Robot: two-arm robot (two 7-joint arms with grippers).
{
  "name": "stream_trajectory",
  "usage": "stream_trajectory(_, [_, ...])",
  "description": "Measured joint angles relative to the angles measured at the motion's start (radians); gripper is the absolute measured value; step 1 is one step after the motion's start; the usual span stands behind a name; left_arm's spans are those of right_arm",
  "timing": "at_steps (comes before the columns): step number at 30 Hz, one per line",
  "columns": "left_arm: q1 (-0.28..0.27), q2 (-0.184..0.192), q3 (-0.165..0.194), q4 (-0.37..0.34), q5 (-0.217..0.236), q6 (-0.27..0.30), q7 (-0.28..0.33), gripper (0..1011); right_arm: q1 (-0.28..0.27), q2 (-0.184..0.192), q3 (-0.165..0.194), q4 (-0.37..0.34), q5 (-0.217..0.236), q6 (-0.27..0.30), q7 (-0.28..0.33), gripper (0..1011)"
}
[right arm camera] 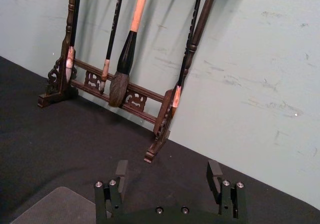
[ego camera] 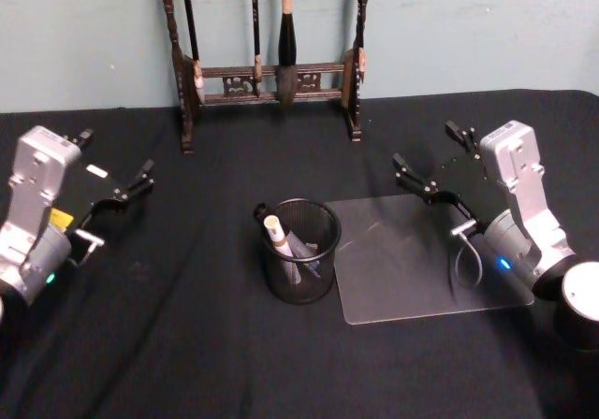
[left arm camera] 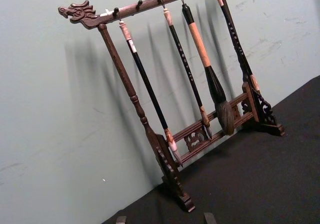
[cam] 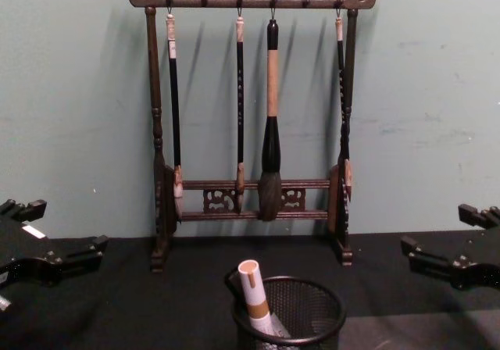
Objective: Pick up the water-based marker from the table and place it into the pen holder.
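1. Head view has the thick white cylindrical marker with the tan-gold band (ego camera: 274, 229) already standing in the round black wire-mesh pen holder (ego camera: 299, 271), leaning against the rim on the robot's left side, its pale flat end poking up above the rim.
2. Chest view confirms it: the marker (cam: 253, 289) tilts inside the pen holder (cam: 312, 323), its lower part hidden by the mesh.
3. Judging by its looks, the marker is light, rigid and smooth-skinned, so a bit slippery. If it ever needs lifting again, the exposed upper barrel near the band looks the sensible place to pinch.
4. The left claw (ego camera: 138, 180) hangs over the black-clothed surface (ego camera: 187, 363) well off to the holder's left, fingers parted and empty.
5. The right claw (ego camera: 435, 162) sits well apart on the other side, above the far edge of a clear plastic sheet (ego camera: 412, 269), spread wide with nothing between its fingers (right arm camera: 121, 169).
6. To my eye the placing looks done, with neither claw touching the marker.
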Motion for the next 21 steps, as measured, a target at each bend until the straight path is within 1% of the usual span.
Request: stream_trajectory(21, [0.0, 0.0, 0.0, 0.0, 0.0, 0.0, 0.0, 1001, 0.0, 0.0, 0.0, 0.0, 0.0, 0.0, 0.0, 1002])
